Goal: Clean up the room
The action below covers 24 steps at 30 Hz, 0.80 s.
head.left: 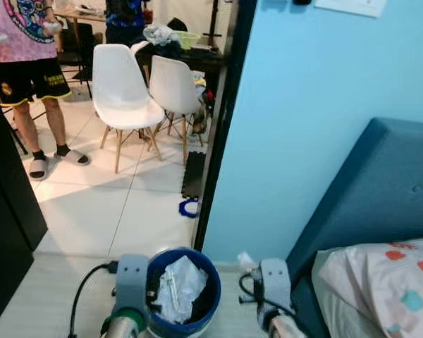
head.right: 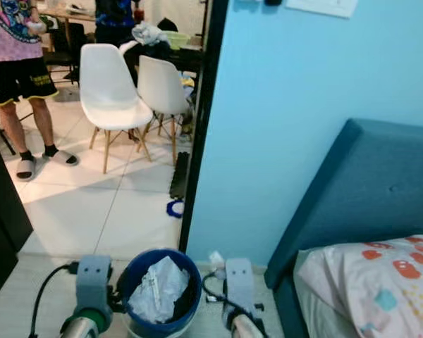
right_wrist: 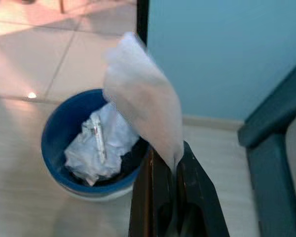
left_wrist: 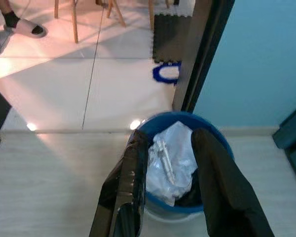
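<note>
A blue waste bin [head.left: 213,280] stands on the pale floor right in front of me, by the blue wall's corner. Crumpled white paper [head.left: 178,285] fills it. My left gripper [left_wrist: 170,135] hangs open just above the bin's near rim [left_wrist: 223,144], its fingers on either side of the paper. My right gripper [right_wrist: 170,157] is shut on a thin white tissue [right_wrist: 144,94], held up beside and above the bin [right_wrist: 52,148] on its bed side. The tissue's tip [head.left: 245,260] shows between the bin and the bed.
A black door frame [head.left: 222,120] and a blue wall [head.left: 317,105] rise behind the bin. A teal bed headboard [head.left: 370,204] with a patterned pillow [head.left: 391,282] stands at my right. Beyond the doorway are a blue ring [head.left: 189,208], a black mat [head.left: 195,174], two white chairs [head.left: 123,84] and a standing person [head.left: 28,63].
</note>
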{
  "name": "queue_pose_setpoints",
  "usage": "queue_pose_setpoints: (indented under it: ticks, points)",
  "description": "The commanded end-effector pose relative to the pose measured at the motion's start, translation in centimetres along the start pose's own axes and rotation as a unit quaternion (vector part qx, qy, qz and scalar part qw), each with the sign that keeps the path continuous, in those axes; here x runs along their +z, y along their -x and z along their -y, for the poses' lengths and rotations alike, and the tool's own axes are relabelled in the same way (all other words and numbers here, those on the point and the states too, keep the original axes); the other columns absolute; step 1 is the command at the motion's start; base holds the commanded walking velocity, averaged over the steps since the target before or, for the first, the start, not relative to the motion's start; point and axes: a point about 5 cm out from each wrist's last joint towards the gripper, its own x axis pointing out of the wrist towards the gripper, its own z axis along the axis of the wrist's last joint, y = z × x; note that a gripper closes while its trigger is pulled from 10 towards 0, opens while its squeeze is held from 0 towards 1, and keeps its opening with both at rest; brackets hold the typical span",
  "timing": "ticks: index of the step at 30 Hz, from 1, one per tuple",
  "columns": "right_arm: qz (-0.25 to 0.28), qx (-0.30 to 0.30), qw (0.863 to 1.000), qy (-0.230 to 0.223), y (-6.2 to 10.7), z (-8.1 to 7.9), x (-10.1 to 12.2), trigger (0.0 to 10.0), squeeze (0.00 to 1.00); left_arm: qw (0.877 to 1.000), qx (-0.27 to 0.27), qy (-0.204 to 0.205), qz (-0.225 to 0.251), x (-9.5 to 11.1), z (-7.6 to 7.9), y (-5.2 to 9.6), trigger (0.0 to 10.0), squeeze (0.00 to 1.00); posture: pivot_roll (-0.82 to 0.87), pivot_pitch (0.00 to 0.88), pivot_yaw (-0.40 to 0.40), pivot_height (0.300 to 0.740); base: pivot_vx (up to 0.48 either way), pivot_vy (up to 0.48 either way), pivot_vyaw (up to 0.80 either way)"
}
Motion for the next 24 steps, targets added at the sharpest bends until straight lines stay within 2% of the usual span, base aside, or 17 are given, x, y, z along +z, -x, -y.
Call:
queue_pose_setpoints:
  ticks: [1, 24]
  points:
    - [-0.014, -0.01, 1.0, -0.002, 0.28, 0.64, -0.71, 10.0, 0.0, 1.0, -0.007, 0.003, -0.005, -0.35, 0.48, 0.22, 10.0, 0.0, 0.03, 0.025, -0.036, 0.74, 0.307, 0.0, 0.0]
    - [-0.014, -0.006, 1.0, 0.001, 0.11, 0.61, -0.5, 10.0, 0.0, 1.0, -0.006, 0.009, -0.002, -0.28, 0.46, 0.23, 10.0, 0.0, 0.03, 0.022, -0.046, 0.74, 0.308, 0.0, 0.0]
